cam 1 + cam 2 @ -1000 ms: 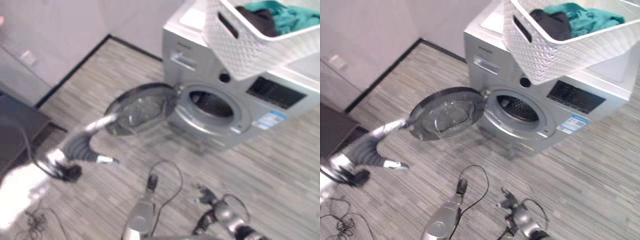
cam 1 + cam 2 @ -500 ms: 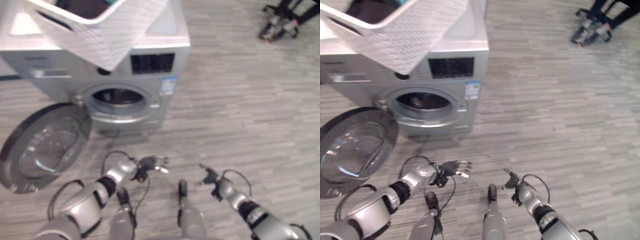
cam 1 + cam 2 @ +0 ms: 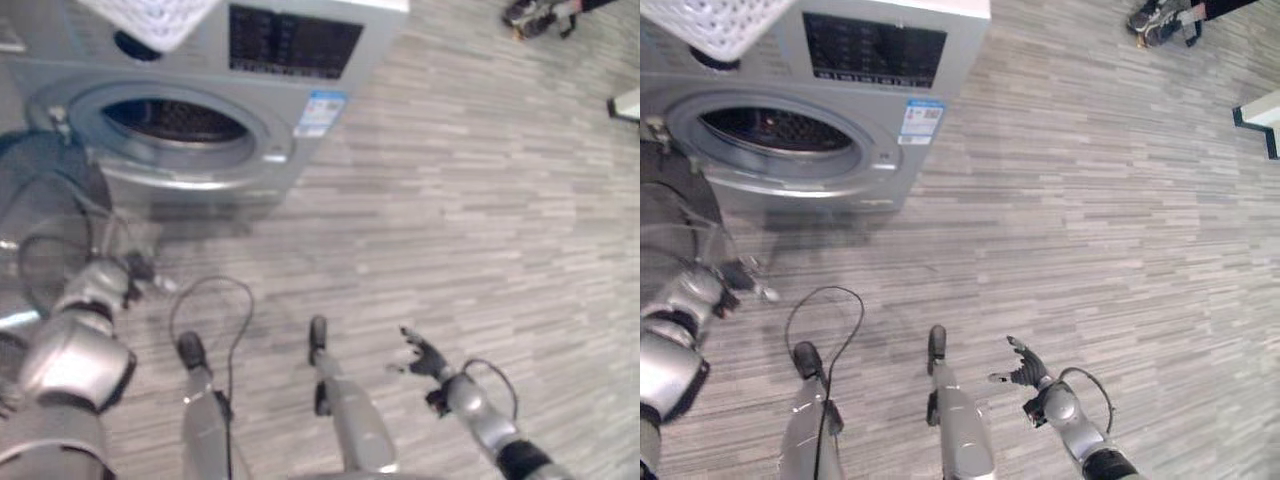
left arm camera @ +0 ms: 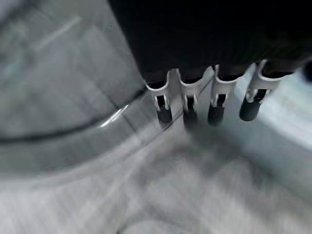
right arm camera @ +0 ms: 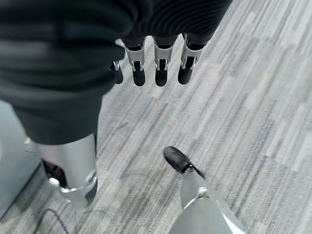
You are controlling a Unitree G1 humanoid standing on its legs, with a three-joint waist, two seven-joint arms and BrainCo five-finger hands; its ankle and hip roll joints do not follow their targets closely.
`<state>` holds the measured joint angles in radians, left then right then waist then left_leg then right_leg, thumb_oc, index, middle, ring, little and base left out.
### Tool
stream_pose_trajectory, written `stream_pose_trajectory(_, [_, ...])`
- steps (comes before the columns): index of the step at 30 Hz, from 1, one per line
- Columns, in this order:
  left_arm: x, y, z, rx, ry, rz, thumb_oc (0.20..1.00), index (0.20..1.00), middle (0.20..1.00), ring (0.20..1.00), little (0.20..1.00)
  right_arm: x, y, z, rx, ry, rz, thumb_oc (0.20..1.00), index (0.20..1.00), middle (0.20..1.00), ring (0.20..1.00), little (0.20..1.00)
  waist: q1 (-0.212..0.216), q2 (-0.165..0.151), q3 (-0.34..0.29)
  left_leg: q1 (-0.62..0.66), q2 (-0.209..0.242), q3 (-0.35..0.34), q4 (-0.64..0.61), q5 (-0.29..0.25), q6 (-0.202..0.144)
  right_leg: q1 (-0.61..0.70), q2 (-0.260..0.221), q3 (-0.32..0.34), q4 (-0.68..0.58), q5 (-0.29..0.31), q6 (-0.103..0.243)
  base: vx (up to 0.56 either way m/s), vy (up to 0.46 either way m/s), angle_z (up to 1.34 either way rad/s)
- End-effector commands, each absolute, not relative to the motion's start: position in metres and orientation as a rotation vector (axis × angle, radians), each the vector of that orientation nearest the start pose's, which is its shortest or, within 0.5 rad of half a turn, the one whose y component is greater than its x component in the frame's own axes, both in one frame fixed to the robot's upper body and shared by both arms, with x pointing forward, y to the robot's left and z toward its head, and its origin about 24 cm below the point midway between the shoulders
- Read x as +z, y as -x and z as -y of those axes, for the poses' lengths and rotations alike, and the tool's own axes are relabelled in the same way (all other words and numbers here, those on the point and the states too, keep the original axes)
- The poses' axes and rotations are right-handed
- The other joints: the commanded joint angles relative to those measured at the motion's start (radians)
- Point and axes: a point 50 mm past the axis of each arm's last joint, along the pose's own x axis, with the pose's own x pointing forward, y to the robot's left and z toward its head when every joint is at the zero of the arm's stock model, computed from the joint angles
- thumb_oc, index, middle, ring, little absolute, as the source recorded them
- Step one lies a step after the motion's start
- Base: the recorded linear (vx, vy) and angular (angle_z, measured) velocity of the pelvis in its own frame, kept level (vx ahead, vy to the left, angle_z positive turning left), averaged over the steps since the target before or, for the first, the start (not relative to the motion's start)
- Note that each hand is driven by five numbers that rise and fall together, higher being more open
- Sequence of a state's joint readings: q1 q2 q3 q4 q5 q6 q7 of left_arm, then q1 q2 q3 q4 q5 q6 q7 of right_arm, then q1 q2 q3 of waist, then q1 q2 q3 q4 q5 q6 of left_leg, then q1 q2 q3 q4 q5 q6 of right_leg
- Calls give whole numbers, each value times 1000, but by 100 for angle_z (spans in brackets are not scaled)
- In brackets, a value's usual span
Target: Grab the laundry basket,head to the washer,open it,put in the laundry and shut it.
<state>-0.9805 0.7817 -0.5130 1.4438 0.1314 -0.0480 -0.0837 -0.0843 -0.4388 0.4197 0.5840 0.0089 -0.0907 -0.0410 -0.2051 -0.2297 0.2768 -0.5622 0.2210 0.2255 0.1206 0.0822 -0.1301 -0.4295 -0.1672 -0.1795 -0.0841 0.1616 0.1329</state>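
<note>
The silver washer (image 3: 855, 75) stands at the upper left with its round drum opening (image 3: 775, 127) uncovered and dark inside. Its glass door (image 3: 35, 225) hangs swung out at the far left. A corner of the white laundry basket (image 3: 705, 20) rests on top of the washer; its contents are out of frame. My left hand (image 3: 135, 277) is low beside the door, open, its straight fingers (image 4: 187, 105) over the door's glass and rim (image 4: 63, 126), holding nothing. My right hand (image 3: 1025, 372) hovers open and empty over the floor, fingers (image 5: 158, 66) straight.
Grey plank floor (image 3: 1090, 230) spreads wide to the right of the washer. A person's shoes (image 3: 1158, 20) show at the top right. A white object with a dark edge (image 3: 1262, 112) juts in from the right edge.
The view has swung closer and lower onto the washer front. My left hand has gone from the middle of the floor to the open door at the left. The right hand stays low.
</note>
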Motion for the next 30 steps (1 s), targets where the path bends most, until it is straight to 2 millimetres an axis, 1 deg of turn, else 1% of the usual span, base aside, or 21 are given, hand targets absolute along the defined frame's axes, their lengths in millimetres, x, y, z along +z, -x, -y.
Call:
stream_pose_trajectory(1, [144, -322, -406, 490, -1096, -559, 1000, 1000, 1000, 1000, 1000, -55, -230, 212, 210, 531, -432, 1000, 1000, 1000, 1000, 1000, 32, 1, 18, 22, -9, -64, 34, -66, 16, 66, -78, -10, 60, -30, 88, -17, -43, 2])
stream_pose_trajectory(2, [153, -323, -409, 544, -1088, -509, 1000, 1000, 1000, 1000, 1000, -59, -226, 210, 206, 518, -443, 1000, 1000, 1000, 1000, 1000, 40, -1, 25, 24, -10, -68, 30, -64, 15, 72, -78, -17, 58, -33, 88, -18, -27, 6])
stream_pose_trajectory(5, [151, -321, -410, 565, -1086, -495, 1000, 1000, 1000, 1000, 1000, -63, -220, 212, 215, 524, -465, 1000, 1000, 1000, 1000, 1000, 51, 1, 28, 28, -9, -71, 30, -64, 13, 82, -77, -20, 55, -38, 87, -21, -9, 12])
stream_pose_trajectory(14, [146, -322, -407, 547, -1099, -495, 1000, 1000, 1000, 1000, 1000, -62, -220, 219, 212, 548, -472, 1000, 1000, 1000, 1000, 1000, 58, 2, 36, 38, -7, -71, 30, -64, 10, 92, -73, -20, 55, -41, 86, -9, 0, 3])
stream_pose_trajectory(20, [150, -326, -403, 543, -1115, -466, 1000, 1000, 1000, 1000, 1000, -64, -216, 224, 213, 560, -491, 1000, 1000, 1000, 1000, 1000, 60, 1, 41, 37, -6, -74, 36, -63, 10, 93, -71, -21, 57, -41, 85, -10, -2, -2])
stream_pose_trajectory(30, [149, -329, -399, 535, -1127, -450, 1000, 1000, 1000, 1000, 1000, -66, -213, 226, 223, 559, -504, 1000, 1000, 1000, 1000, 1000, 64, 9, 36, 35, -8, -76, 35, -60, 7, 95, -71, -22, 56, -43, 85, 0, 0, 0])
